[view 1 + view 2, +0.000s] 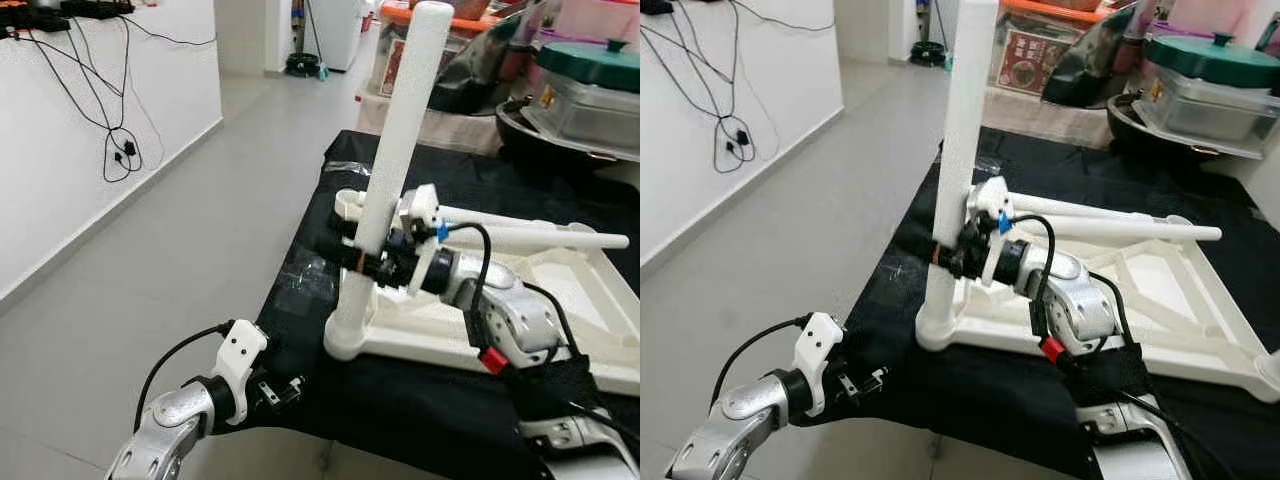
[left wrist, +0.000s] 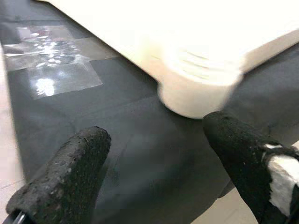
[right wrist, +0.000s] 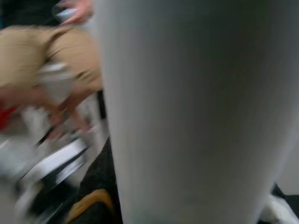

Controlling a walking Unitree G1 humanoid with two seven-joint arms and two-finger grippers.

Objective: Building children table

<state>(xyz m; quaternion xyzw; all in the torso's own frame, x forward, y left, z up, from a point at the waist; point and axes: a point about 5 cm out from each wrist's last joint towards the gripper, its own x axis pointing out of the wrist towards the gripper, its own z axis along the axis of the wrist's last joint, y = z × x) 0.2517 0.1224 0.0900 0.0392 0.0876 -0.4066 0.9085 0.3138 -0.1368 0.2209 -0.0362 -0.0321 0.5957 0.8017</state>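
Currently, a white table top is seen lying upside down on a black cloth that covers a low surface. One white table leg stands upright, slightly tilted, in the corner socket nearest the robot's left. The right arm is bent at the elbow and reaches forward and to the left across the table top, with its wrist turned sideways toward the leg. The right gripper is clamped around the lower part of this upright leg, just above the socket; in the right wrist view the leg is shown close up as a broad pale column. A second white leg is laid flat across the far side of the table top, behind the right wrist. The left arm is held low, near the front left corner of the cloth, its forearm angled upward and forward. The left gripper is held open, its two black fingers spread well apart above the cloth and pointed at the base of the socket, without touching it. A patch of clear tape is seen on the cloth beside it.
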